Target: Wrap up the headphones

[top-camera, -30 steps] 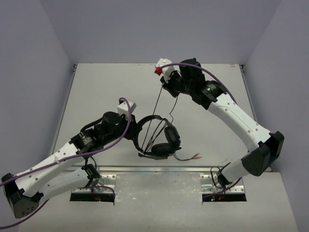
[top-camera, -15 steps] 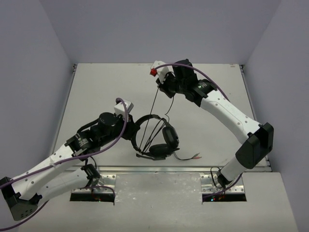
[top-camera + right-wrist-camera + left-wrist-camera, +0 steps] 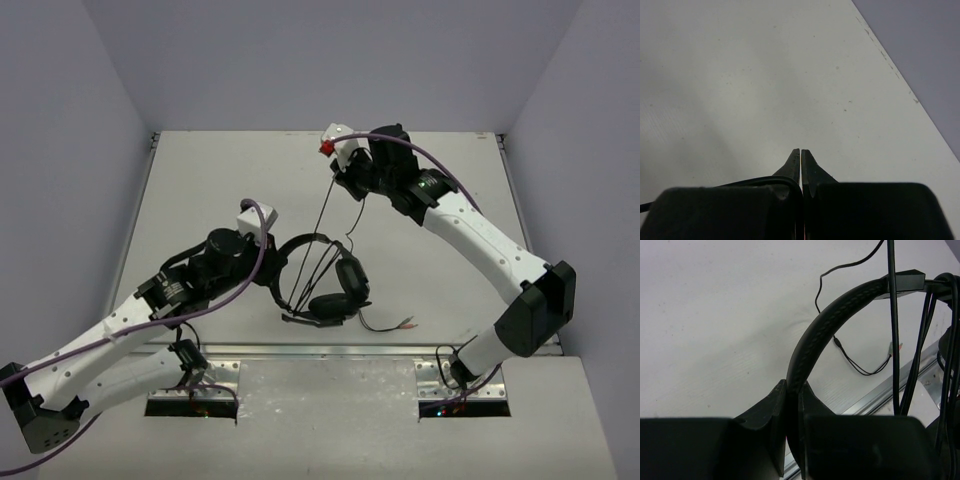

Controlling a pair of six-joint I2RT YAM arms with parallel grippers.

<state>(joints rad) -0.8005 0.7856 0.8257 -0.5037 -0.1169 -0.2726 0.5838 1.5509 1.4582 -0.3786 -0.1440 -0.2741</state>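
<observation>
The black headphones (image 3: 335, 290) hang just above the table near its front middle, earcups low and to the right. My left gripper (image 3: 274, 272) is shut on the headband (image 3: 812, 335), which rises from between its jaws (image 3: 792, 390) in the left wrist view. The thin cable (image 3: 322, 225) runs taut from the headphones up to my right gripper (image 3: 350, 186), which is shut on it. In the right wrist view the cable (image 3: 752, 181) curls over the left finger into the closed jaws (image 3: 800, 152). The cable's loose end (image 3: 403, 323) lies on the table to the right of the earcups.
A metal rail (image 3: 330, 352) runs along the table's near edge, just below the headphones. Purple arm cables (image 3: 250, 275) drape over both arms. Walls close in the table (image 3: 220, 190) at the left, back and right.
The right arm swung slightly left and then back, keeping the cable taut. The left gripper and the headband shifted a little to the left. Both grips are unchanged.
</observation>
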